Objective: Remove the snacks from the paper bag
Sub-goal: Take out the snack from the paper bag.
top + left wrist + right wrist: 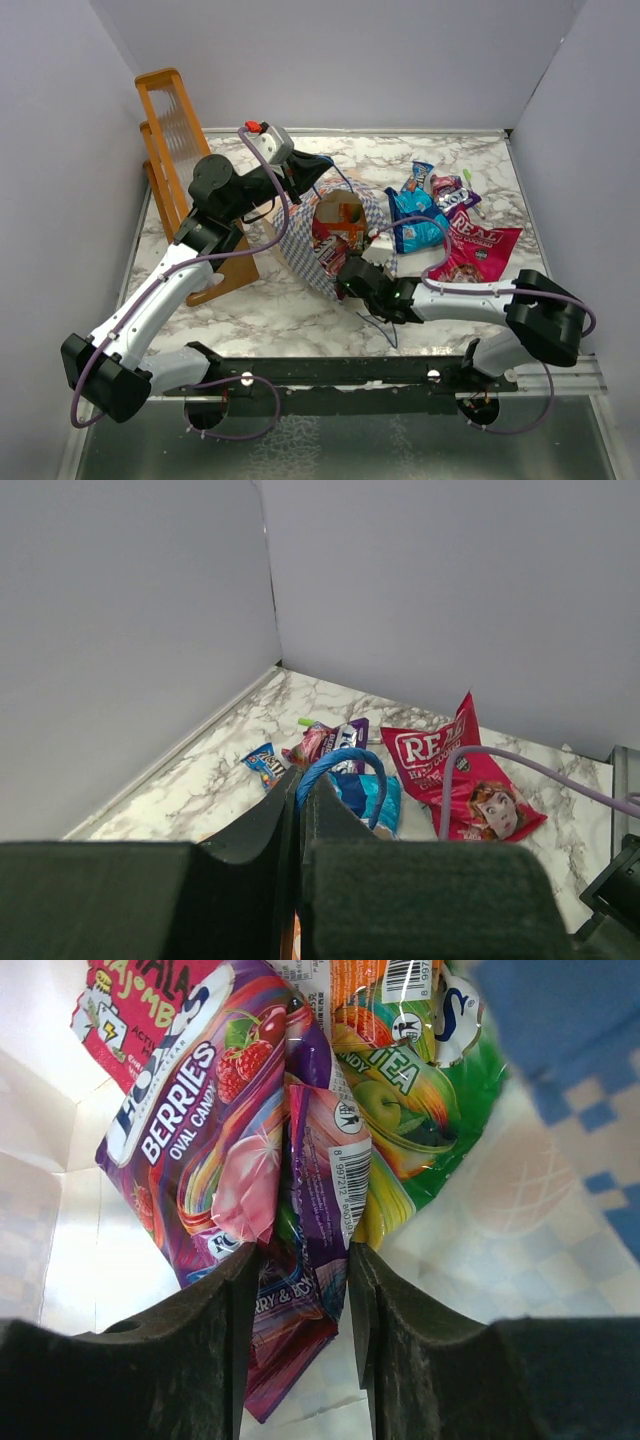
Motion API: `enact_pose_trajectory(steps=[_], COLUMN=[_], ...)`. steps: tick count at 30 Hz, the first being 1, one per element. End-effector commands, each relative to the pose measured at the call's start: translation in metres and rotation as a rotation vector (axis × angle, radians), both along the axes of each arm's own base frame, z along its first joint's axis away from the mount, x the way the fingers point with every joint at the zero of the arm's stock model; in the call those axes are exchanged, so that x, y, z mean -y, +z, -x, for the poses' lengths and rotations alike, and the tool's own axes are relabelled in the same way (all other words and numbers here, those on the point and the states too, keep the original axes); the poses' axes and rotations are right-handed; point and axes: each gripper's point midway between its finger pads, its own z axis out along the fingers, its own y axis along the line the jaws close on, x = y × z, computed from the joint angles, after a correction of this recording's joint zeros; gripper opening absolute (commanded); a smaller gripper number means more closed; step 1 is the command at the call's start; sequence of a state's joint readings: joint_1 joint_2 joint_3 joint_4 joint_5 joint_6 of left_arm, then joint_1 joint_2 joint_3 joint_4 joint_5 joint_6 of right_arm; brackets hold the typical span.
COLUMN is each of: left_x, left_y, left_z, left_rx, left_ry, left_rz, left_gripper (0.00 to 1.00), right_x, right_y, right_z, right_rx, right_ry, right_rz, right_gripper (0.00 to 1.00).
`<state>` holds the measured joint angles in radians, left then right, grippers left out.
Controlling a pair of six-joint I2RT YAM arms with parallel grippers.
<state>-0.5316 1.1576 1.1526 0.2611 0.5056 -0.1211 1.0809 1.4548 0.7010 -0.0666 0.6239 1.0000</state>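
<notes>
Purple packet point(200, 1130) in paper bag point(298, 248), being clamped by right hand point(300, 1260); handle point(345, 765) by left hand point(300, 780).

Orange wooden rack point(165, 110) upright at far-left of marble table point(260, 312); grey walls point(350, 60) around.

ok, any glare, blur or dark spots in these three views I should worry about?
Top external: even light, soft shadows, paper bag interior readable. Left wrist: left fingers dark and soft up close; REAL pouch beyond is sharp. Right wrist: print on the purple berries candy packet crisp, mild sheen on the green-yellow candy bag, right fingers underexposed.
</notes>
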Motion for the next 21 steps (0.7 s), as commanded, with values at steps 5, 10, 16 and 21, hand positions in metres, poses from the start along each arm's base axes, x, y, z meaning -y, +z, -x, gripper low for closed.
enact_pose_trajectory(steps=[5, 10, 16, 21], left_x=[-0.005, -0.005, -0.005, -0.005], left_y=[0.020, 0.021, 0.020, 0.020], left_z=[0.007, 0.007, 0.007, 0.007], left_rx=[0.067, 0.067, 0.065, 0.063], left_ry=[0.011, 0.011, 0.011, 0.011], left_rz=[0.034, 0.036, 0.034, 0.035], left_gripper=[0.00, 0.00, 0.00, 0.00], right_x=[0.001, 0.005, 0.014, 0.022], right_y=[0.017, 0.044, 0.088, 0.139], right_z=[-0.013, -0.014, -0.012, -0.004], right_rx=[0.055, 0.093, 0.163, 0.235], right_ry=[-0.064, -0.063, -0.043, 0.006], right_rz=[0.000, -0.011, -0.072, -0.146], right_gripper=[0.21, 0.02, 0.01, 0.01])
